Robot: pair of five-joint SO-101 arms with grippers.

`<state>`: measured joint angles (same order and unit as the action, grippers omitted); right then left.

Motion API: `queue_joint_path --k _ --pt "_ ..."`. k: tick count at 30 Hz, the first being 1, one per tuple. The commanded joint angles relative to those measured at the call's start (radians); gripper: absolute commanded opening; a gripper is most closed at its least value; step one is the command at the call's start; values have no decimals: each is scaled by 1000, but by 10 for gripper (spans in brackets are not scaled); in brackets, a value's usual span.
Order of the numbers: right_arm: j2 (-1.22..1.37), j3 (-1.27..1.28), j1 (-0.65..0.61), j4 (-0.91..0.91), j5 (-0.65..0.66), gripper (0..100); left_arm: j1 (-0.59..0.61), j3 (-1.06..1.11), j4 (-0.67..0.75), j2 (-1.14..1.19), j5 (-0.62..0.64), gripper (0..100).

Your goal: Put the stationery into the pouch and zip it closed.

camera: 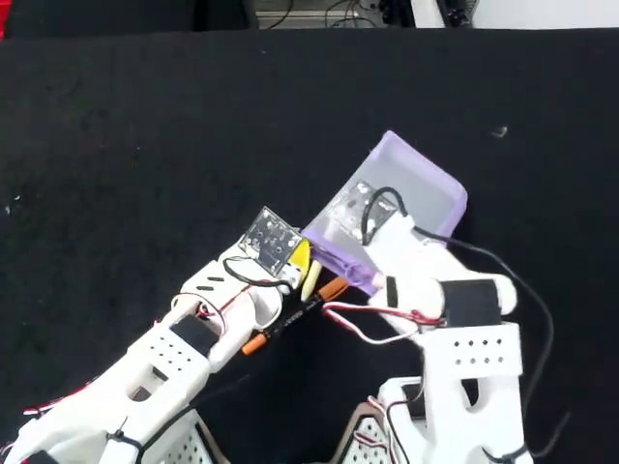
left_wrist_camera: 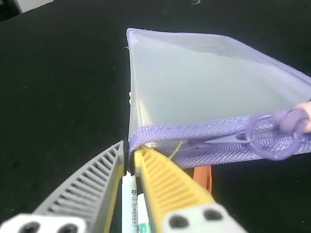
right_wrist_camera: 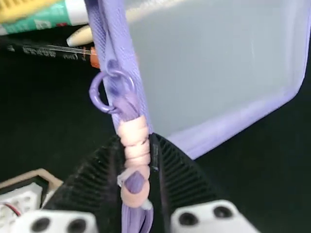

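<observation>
1. Purple pouch [camera: 421, 184] has its mouth edge held up off the black table [camera: 145, 126], directly ahead of both grippers, with its zip edge turned toward them.
2. Right gripper [right_wrist_camera: 136, 145] is clamped on the taped tab [right_wrist_camera: 133, 131] at the zip's end. In my judgement this anchors the pouch so it cannot slide while items are pushed in.
3. Zip ring [right_wrist_camera: 103, 92] hangs just beyond that gripper's fingertips, ungripped.
4. Left gripper [left_wrist_camera: 130, 151] is closed on the corner of the pouch mouth. The step in hand appears to be positioning the pouch by its mouth edge.
5. Black pen [right_wrist_camera: 43, 50] with orange ends lies outside the pouch, just beside the left gripper and against the zip edge. It is not yet stowed.
6. How far the mouth is unzipped cannot be told.
</observation>
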<state>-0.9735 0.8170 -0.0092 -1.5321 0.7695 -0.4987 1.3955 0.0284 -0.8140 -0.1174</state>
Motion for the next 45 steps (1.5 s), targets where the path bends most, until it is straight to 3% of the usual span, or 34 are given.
queue_joint_path --k 1,8,19,22,28,39,45 --pt "-18 -25 100 -25 38 11 51 -47 15 2 11 28" --pt "-18 -58 163 -81 87 11 51 -47 15 2 11 28" --pt "-18 -39 40 -92 58 11 -47 -47 18 3 18 35" --pt "-18 -42 8 -92 29 11 -68 -47 15 3 28 98" --pt "-18 -39 -12 -94 23 11 -67 -47 14 11 215 216" --pt "-18 -39 -12 -94 23 11 -124 -113 21 15 213 216" --pt "-18 -39 -12 -94 23 11 -133 -124 34 52 120 216"
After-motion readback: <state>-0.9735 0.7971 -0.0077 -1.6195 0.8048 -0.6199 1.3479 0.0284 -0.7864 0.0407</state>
